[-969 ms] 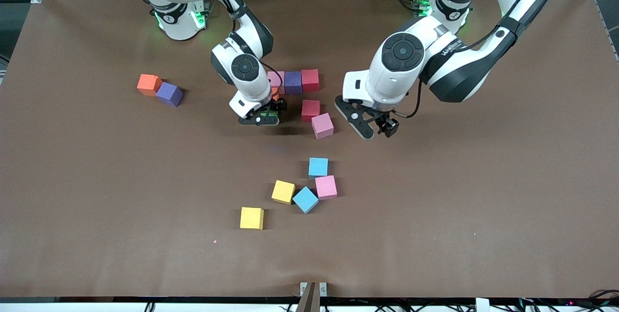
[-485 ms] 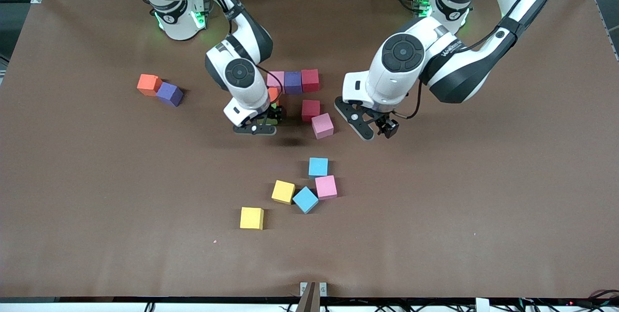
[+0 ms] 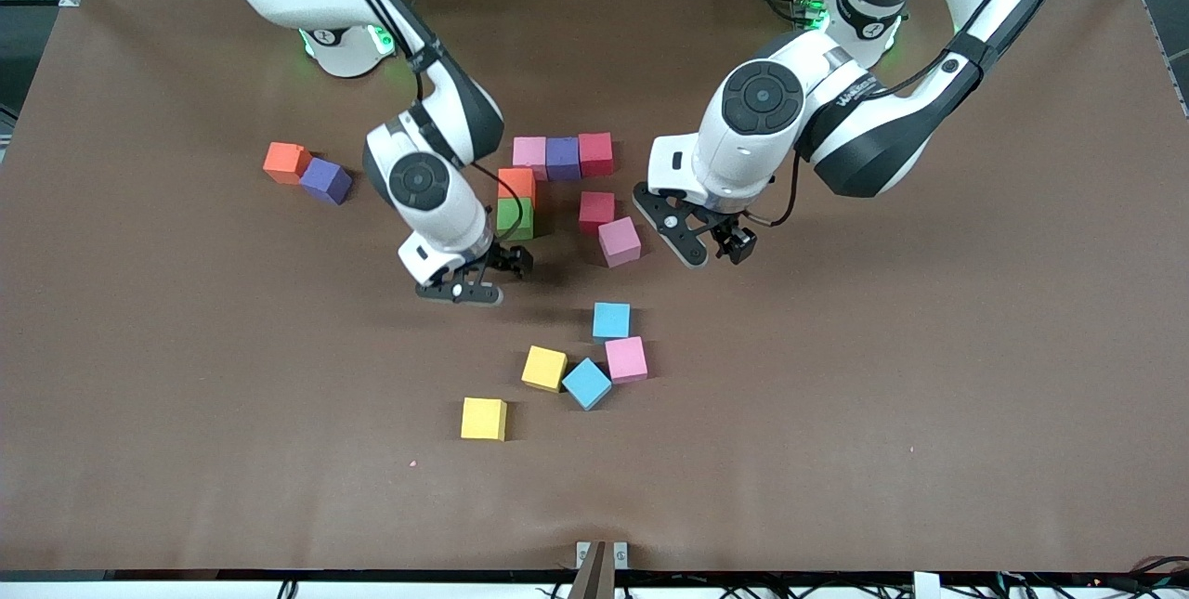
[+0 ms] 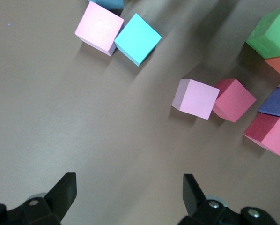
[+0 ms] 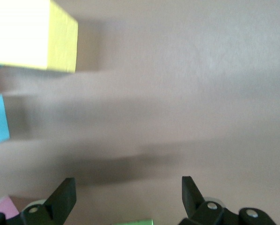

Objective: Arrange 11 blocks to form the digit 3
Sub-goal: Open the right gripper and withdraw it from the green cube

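Note:
Near the table's middle, a pink block [image 3: 529, 151], a purple block [image 3: 563, 158] and a red block [image 3: 595, 153] form a row. An orange block [image 3: 516, 183] and a green block [image 3: 515, 218] continue down from the pink one. A second red block [image 3: 596, 211] and a pink block [image 3: 620, 240] lie beside them. My right gripper [image 3: 478, 279] is open and empty over bare table beside the green block [image 5: 133, 222]. My left gripper [image 3: 715, 241] is open and empty beside the pink block [image 4: 195, 98], toward the left arm's end.
Nearer the front camera lie a sky-blue block [image 3: 611, 320], a pink block [image 3: 626, 358], a blue block [image 3: 586, 383] and two yellow blocks [image 3: 544, 368] [image 3: 484, 418]. An orange block [image 3: 285, 162] and a purple block [image 3: 325, 180] sit toward the right arm's end.
My right gripper has drawn away from the green and orange blocks toward the front camera, leaving both uncovered. The left gripper has shifted only slightly.

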